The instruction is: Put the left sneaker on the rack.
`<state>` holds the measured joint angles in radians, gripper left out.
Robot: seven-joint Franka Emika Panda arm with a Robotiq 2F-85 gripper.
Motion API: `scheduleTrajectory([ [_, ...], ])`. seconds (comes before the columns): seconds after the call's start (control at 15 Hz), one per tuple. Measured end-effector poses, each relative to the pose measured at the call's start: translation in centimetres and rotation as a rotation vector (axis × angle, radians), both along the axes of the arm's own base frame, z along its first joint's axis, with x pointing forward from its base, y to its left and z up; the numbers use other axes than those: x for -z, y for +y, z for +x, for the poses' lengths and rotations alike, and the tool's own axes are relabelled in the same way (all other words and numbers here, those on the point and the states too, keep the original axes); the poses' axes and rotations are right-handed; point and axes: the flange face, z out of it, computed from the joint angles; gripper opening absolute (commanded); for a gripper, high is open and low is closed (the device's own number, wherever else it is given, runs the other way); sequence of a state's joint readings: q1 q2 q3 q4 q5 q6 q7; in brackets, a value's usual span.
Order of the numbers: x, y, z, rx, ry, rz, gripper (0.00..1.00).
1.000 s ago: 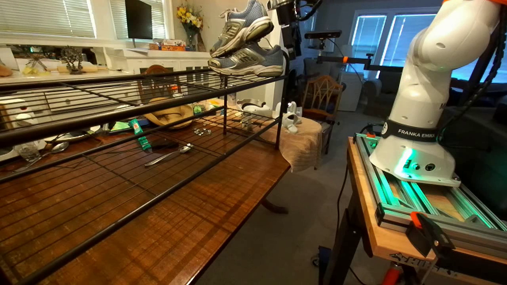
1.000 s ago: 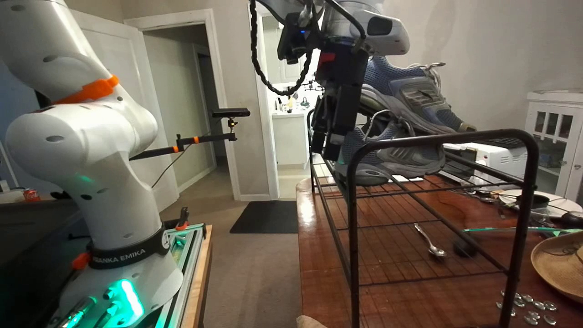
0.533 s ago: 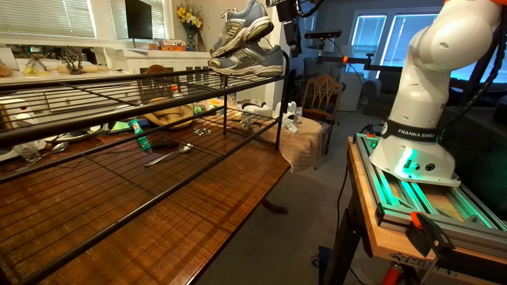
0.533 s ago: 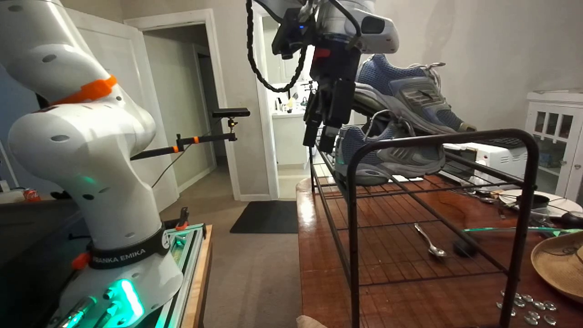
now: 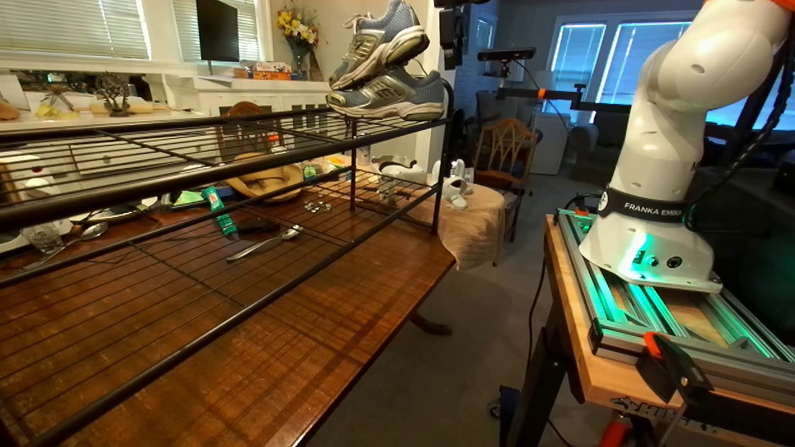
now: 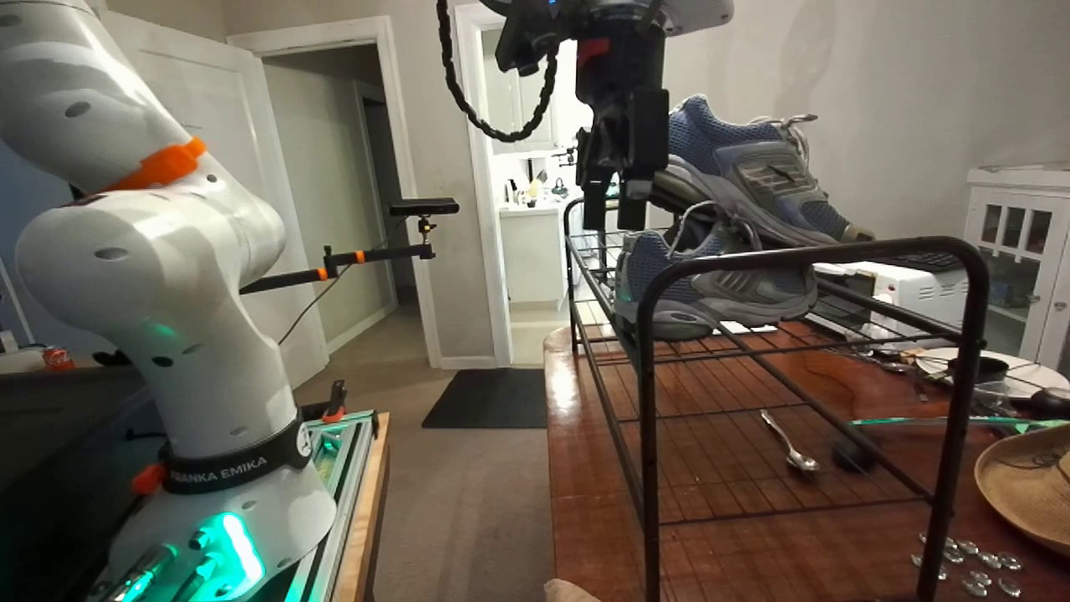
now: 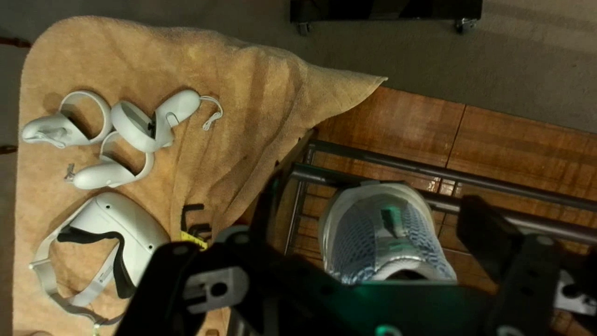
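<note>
Two matching grey, white and blue sneakers are stacked at the end of the rack's top shelf; I cannot tell which is the left one. The rack is black wire, also in the exterior view. The lower sneaker lies flat; the upper sneaker rests tilted on it, heel raised. My gripper is open and empty, pointing down beside the heels, above the lower one. In the wrist view, one sneaker's heel shows between my spread fingers; the gripper body hides the rest.
The rack stands on a wooden table with a spoon and straw hat. A beige cloth-covered table beside the rack's end holds a white headset and controllers. A camera on an arm stands behind.
My gripper has risen from beside the lower sneaker's heel, first shifting away from the shoes, then turning slightly. Both sneakers and the rack have not moved.
</note>
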<state>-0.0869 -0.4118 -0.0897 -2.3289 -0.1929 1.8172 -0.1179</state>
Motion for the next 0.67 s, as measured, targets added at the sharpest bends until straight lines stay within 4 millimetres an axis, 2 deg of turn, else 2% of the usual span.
scheduleTrajectory([
  [0.27, -1.5, 0.1, -0.2, 0.018, -0.069, 0.043, 1.0],
  [0.67, -2.5, 0.1, -0.5, 0.06, -0.112, 0.15, 1.0],
])
